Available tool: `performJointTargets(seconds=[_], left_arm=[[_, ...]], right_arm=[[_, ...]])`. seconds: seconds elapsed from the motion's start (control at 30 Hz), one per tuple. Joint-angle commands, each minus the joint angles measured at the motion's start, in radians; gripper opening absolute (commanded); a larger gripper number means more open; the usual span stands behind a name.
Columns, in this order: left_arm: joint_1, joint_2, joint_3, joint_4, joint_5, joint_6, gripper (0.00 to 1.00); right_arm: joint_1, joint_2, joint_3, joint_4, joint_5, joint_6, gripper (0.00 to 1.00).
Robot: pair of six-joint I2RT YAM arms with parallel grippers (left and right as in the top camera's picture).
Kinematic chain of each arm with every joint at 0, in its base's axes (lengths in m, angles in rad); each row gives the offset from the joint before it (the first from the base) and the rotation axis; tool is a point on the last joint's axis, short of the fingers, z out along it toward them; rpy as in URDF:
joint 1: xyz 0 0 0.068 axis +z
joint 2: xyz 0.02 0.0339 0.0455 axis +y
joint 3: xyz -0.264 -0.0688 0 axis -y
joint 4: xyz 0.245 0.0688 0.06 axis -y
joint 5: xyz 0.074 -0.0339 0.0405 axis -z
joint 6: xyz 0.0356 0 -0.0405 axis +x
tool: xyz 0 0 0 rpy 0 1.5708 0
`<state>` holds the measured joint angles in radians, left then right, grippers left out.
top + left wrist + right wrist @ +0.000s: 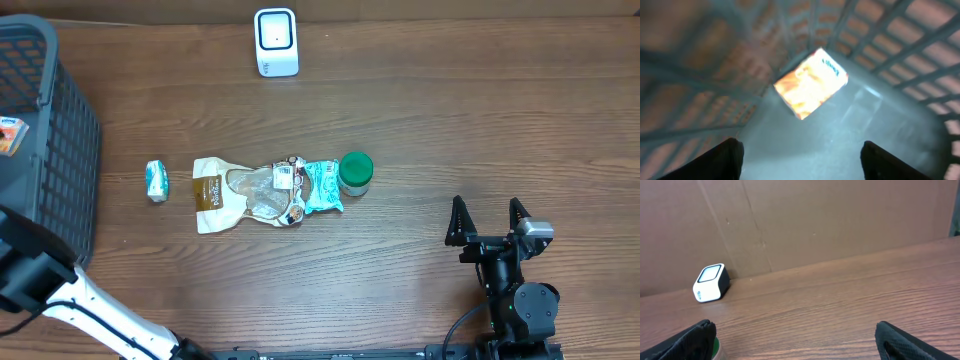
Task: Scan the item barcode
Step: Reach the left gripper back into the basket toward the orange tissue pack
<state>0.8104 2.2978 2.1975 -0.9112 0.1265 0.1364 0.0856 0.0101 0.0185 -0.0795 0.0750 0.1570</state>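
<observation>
Basket stage, seemingly: hovers inside basket (70,150) with left gripper (802,161) spread and empty, above orange box (811,82) lying loose on its floor. Right gripper (487,215) spread too, idle. Calls next for grasping orange box, barcode turned toward scanner (275,42).

1. One white barcode scanner (276,42), upper centre of the overhead frame.
2. One dark mesh basket (70,140), upper left.
3. One orange box (811,82), inside the basket.
4. Three soft packs, mid-frame: small white packet (156,181), brown pouch (222,195), teal packet (322,185).
5. One green-lidded jar (355,172).
</observation>
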Motion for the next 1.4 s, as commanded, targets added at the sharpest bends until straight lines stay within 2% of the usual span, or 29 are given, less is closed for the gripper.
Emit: performJointTargets(seconds=[0.0, 0.23, 0.43, 0.67, 0.8, 1.0, 1.1, 1.13, 1.2, 1.27, 1.33, 1.37], left_arm=[[-0.036, 0.058, -0.003, 0.015, 0.014, 0.134, 0.77], [-0.111, 0.124, -0.003, 0.101, -0.251, 0.134, 0.77], [-0.142, 0.178, -0.003, 0.156, -0.391, 0.134, 0.76], [-0.142, 0.193, -0.003, 0.188, -0.360, 0.133, 0.74], [-0.142, 0.204, -0.009, 0.182, -0.332, 0.133, 0.66], [-0.140, 0.217, -0.015, 0.183, -0.275, 0.133, 0.68], [-0.136, 0.217, -0.015, 0.174, -0.235, 0.129, 0.65], [-0.136, 0.217, -0.015, 0.167, -0.230, 0.129, 0.62], [-0.136, 0.217, -0.015, 0.141, -0.229, 0.129, 0.49], [-0.136, 0.215, -0.015, 0.117, -0.230, 0.129, 0.34], [-0.136, 0.206, -0.013, 0.084, -0.229, 0.129, 0.13], [-0.136, 0.198, -0.011, 0.068, -0.230, 0.124, 0.08]], right_arm=[[-0.003, -0.007, -0.010, 0.003, 0.002, -0.002, 1.00], [-0.003, -0.007, -0.010, 0.003, 0.002, -0.002, 1.00], [-0.003, -0.007, -0.010, 0.003, 0.002, -0.002, 1.00], [-0.003, -0.007, -0.010, 0.003, 0.002, -0.002, 1.00], [-0.003, -0.007, -0.010, 0.003, 0.002, -0.002, 1.00], [-0.003, -0.007, -0.010, 0.003, 0.002, -0.002, 1.00], [-0.003, -0.007, -0.010, 0.003, 0.002, -0.002, 1.00], [-0.003, -0.007, -0.010, 0.003, 0.002, -0.002, 1.00], [-0.003, -0.007, -0.010, 0.003, 0.002, -0.002, 1.00], [-0.003, -0.007, -0.010, 0.003, 0.002, -0.002, 1.00], [-0.003, -0.007, -0.010, 0.003, 0.002, -0.002, 1.00], [-0.003, -0.007, -0.010, 0.003, 0.002, -0.002, 1.00]])
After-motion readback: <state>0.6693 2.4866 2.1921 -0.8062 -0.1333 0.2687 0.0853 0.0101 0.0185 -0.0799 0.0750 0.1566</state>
